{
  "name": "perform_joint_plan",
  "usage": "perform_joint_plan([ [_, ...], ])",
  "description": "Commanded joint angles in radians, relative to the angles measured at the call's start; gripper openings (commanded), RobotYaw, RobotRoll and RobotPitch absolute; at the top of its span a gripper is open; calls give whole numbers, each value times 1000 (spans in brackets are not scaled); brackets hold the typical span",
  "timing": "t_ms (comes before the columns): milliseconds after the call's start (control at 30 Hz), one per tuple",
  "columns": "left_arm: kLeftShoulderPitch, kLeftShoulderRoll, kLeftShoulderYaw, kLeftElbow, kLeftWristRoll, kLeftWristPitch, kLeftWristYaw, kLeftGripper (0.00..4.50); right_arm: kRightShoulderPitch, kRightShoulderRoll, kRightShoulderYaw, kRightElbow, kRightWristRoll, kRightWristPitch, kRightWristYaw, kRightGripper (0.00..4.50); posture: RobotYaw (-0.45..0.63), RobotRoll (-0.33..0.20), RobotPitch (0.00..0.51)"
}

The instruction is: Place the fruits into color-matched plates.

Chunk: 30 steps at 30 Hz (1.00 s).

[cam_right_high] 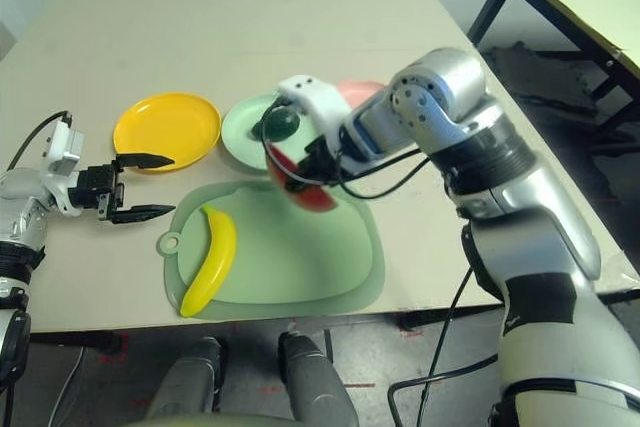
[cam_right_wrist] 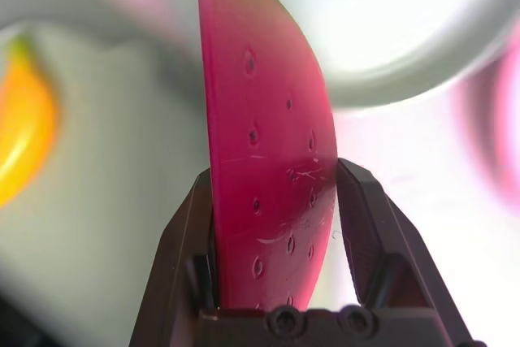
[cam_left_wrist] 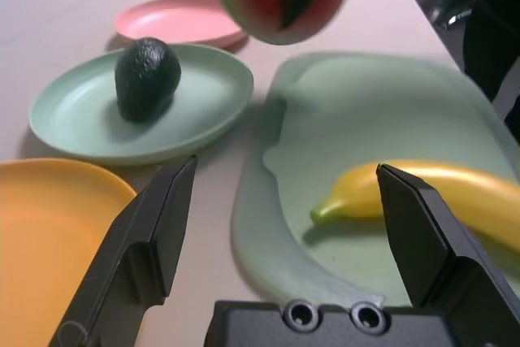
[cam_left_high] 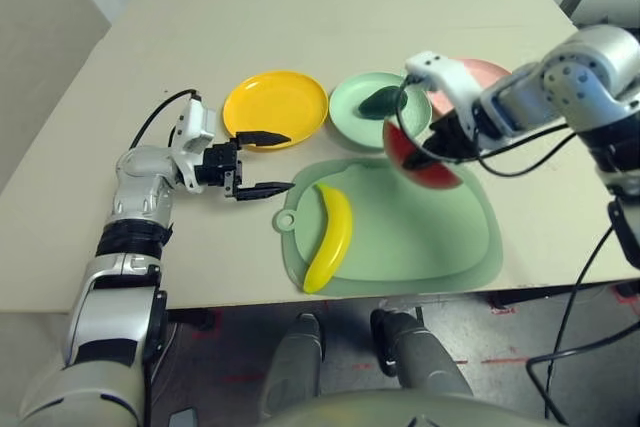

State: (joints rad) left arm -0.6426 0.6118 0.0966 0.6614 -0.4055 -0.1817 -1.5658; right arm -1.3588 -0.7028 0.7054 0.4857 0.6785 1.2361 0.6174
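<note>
I see three plates [cam_left_high: 275, 110], one banana [cam_left_high: 332, 239], one avocado [cam_left_high: 382, 102], one watermelon wedge [cam_left_high: 420, 159], one mat [cam_left_high: 410, 237] and two end effectors [cam_left_high: 250, 166].

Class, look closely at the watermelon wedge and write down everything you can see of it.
The watermelon wedge is a toy slice with flat red faces marked by small dark seed shapes, a few pale scuffs, and a curved green rind. It looks like smooth, slightly shiny plastic. The right gripper pinches it, one finger against each side. It hangs tilted in the air, clear of the table, over the far part of the large pale green mat, close to the mint green plate.
</note>
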Motion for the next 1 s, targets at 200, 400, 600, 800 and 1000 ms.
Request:
perform_joint_plan([
  [200,36,19,9,-63,-1,26,11,4500,-77,128,-25,650,-469,-525,150,2057,-38,0,178],
  [400,62,28,16,-103,-10,48,25,4500,-78,169,-139,795,-612,-696,81,2057,-24,0,185],
  [600,76,33,16,-130,-13,65,34,4500,-66,179,-257,843,-694,-759,2,2057,-18,0,190],
  [800,80,36,13,-138,-16,71,39,4500,-62,193,-336,849,-757,-773,-4,2057,-21,0,191],
  [1000,77,32,6,-137,-15,70,42,4500,-51,199,-384,849,-805,-780,7,4188,-26,0,195],
])
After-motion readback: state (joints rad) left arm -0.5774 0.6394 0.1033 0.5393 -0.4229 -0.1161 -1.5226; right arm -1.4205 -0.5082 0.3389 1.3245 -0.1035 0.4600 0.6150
